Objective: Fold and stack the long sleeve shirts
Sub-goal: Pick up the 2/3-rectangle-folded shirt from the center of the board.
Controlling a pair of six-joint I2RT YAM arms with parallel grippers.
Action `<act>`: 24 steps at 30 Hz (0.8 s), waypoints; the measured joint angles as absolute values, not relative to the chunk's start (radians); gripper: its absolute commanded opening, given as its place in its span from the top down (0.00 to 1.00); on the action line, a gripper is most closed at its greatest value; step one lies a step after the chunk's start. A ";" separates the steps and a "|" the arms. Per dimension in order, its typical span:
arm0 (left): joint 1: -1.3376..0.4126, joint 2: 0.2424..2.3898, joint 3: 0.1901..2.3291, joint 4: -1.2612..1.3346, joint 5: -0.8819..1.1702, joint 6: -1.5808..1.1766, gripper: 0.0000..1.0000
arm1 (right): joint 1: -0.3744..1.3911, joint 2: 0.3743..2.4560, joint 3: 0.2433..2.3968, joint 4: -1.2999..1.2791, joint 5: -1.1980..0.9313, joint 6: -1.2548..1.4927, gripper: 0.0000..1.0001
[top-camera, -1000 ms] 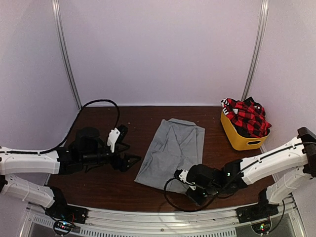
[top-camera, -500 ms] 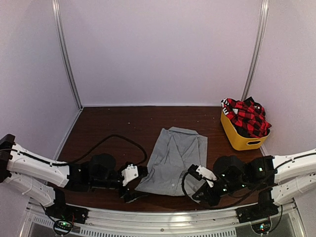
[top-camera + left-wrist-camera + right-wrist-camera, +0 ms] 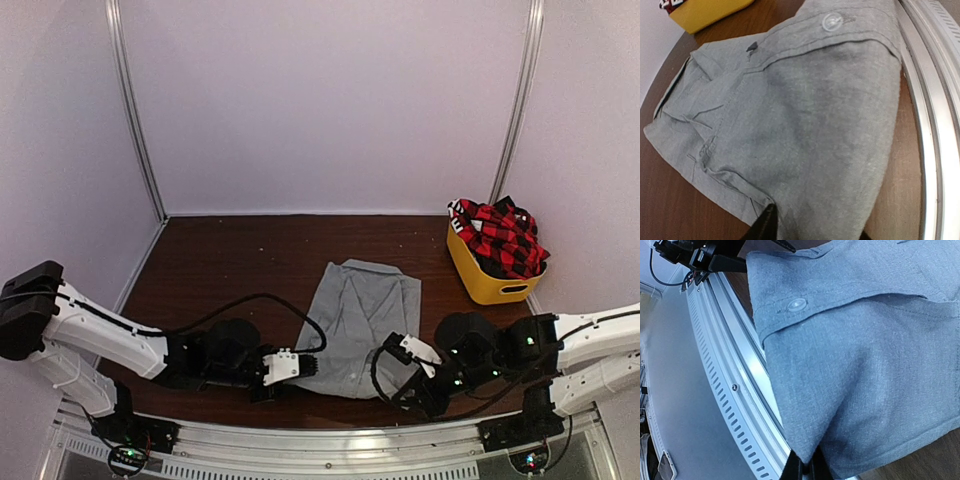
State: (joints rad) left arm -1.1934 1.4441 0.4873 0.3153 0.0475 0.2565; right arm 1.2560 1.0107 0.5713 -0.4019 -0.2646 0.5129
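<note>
Currently the grey shirt (image 3: 365, 310) lies on the table (image 3: 220, 250), its near edge lifted by my right gripper.
My right gripper (image 3: 805, 467) is pinched closed on its near right corner; my left gripper (image 3: 305, 366) sits at the near left corner, and I cannot tell whether it grips.

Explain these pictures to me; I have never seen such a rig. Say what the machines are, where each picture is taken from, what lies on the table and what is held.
Two robot arms, left and right, are bolted at the near edge of the table, each ending in a two-finger gripper. The wide picture looks down from above and behind them; the close-ups come from wrist cameras. On it lies a grey shirt; a yellow tub holds a plaid shirt. The right gripper pinches the grey shirt's near-right corner. The left gripper straddles its near-left corner; whether it grips is unclear.
</note>
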 measured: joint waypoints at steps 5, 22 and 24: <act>-1.195 1.477 0.554 0.258 0.057 0.252 1.00 | 1.242 1.011 0.571 -0.412 -0.260 0.515 0.95; -1.063 1.403 0.765 -0.047 0.260 -0.086 1.00 | 1.341 1.016 0.646 -0.476 -0.047 0.556 0.18; -1.056 1.414 0.786 -0.077 0.287 -0.114 1.00 | 1.378 1.026 0.669 -0.480 -0.007 0.558 0.17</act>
